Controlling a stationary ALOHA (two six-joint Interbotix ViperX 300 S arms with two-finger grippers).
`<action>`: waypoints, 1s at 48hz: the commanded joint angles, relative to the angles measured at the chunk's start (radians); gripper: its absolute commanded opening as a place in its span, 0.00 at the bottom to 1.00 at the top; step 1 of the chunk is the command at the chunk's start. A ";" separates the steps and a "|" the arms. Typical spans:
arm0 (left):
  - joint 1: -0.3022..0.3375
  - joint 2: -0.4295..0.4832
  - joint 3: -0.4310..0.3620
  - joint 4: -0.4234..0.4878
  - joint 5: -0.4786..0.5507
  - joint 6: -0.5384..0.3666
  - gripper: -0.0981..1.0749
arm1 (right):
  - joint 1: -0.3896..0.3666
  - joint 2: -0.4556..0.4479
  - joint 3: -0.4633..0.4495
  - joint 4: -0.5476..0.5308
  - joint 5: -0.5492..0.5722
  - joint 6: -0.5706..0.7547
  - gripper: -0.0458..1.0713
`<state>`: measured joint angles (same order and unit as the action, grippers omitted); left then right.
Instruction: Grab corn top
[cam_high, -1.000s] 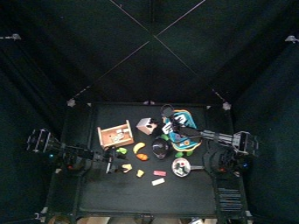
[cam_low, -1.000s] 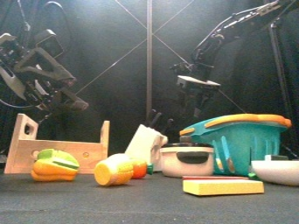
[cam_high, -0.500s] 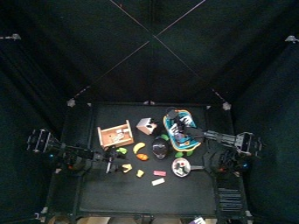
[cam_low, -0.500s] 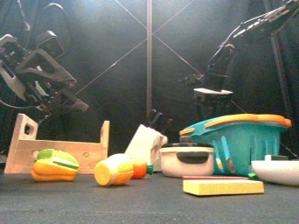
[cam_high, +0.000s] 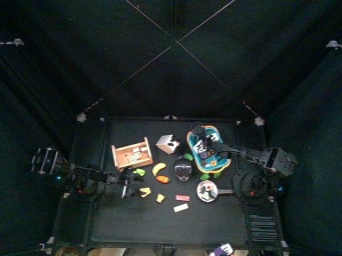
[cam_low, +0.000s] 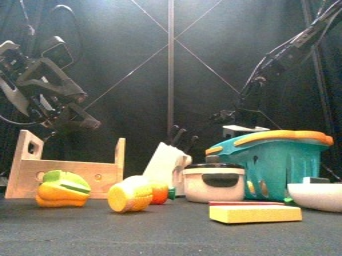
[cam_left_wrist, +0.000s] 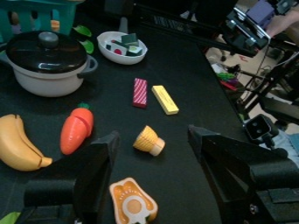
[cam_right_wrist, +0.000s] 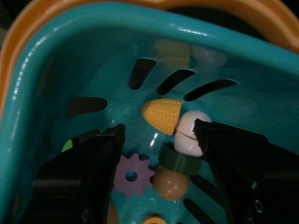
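Resting at the left above the table, left gripper (cam_left_wrist: 155, 136) spread and empty. Hanging at the right over the teal plastic basket (cam_right_wrist: 47, 87), right gripper (cam_right_wrist: 158, 140) wide apart, nothing grasped. Seemingly lying inside that basket: the yellow rounded corn top (cam_right_wrist: 163, 113). Left to do: descend, close, lift.

The left arm (cam_low: 40, 85) is hanging at the upper left of the front view, its gripper (cam_left_wrist: 152, 157) pointing mostly sideways with fingers (cam_left_wrist: 100, 162) spread apart. The right arm (cam_low: 274, 70) is descending from the upper right; its gripper (cam_right_wrist: 152, 140) is holding its fingers (cam_right_wrist: 233, 144) wide apart, gripping nothing.
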<state>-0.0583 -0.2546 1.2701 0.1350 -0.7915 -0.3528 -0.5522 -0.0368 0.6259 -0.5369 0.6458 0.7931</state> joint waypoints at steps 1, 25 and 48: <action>0.002 0.000 -0.008 -0.002 -0.003 0.002 0.90 | -0.009 -0.005 0.002 -0.002 -0.026 0.002 0.89; 0.003 0.000 -0.009 0.000 -0.005 0.003 0.90 | -0.063 0.025 0.064 -0.003 -0.155 0.017 0.91; 0.003 0.000 -0.008 0.000 -0.005 0.003 0.90 | -0.095 0.078 0.075 -0.008 -0.224 0.015 0.89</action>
<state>-0.0568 -0.2546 1.2701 0.1350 -0.7915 -0.3513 -0.6366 0.0506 0.7087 -0.5430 0.4310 0.8084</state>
